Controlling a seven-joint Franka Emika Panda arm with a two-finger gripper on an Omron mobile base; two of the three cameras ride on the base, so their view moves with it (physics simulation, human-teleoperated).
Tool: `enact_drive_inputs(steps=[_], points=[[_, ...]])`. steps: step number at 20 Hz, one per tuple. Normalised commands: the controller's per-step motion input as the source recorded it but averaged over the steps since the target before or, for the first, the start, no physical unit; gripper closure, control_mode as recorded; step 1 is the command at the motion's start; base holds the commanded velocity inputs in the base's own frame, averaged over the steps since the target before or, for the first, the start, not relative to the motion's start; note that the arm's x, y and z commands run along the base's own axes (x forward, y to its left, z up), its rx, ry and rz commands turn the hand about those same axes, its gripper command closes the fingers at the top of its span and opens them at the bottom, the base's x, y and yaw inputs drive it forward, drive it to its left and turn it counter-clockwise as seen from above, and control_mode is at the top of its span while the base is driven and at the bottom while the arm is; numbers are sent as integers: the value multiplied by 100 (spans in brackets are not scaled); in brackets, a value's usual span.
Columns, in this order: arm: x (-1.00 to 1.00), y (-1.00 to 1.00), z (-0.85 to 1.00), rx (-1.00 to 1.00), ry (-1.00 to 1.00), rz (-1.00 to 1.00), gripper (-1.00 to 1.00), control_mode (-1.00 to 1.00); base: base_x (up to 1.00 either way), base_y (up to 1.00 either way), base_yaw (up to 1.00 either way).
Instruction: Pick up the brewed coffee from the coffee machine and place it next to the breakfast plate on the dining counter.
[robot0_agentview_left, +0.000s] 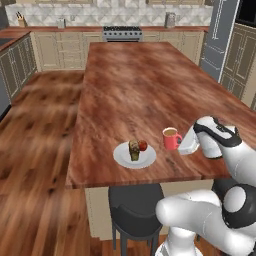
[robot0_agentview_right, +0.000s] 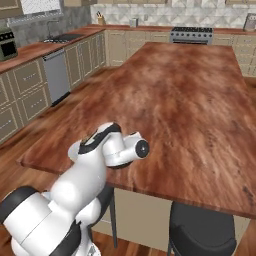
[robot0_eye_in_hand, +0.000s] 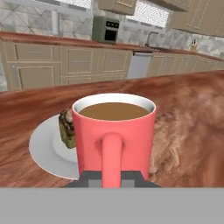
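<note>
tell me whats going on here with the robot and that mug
The robot arm is at the dining counter with the red mug of coffee. Its gripper is shut on the mug's handle, as the hand view shows. The mug stands upright, still full, just right of the breakfast plate, which holds a pastry and a small red fruit. The mug looks to be on the counter or barely above it, not yet released.

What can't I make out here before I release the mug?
- Fingertips: left base view, hidden behind the white hand by the mug.
- Mug's bottom and its contact with the counter: hand view, hidden behind the gripper.
- Plate: hand view, right part behind the mug.
</note>
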Motion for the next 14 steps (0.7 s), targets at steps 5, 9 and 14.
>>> enact_drive_inputs(steps=[5, 9, 14], points=[[19, 0, -36, 0, 2, 0, 100, -100, 0, 0, 0], [18, -15, -33, 0, 0, 0, 100, -100, 0, 0, 0], [35, -5, -34, 0, 0, 0, 100, -100, 0, 0, 0]])
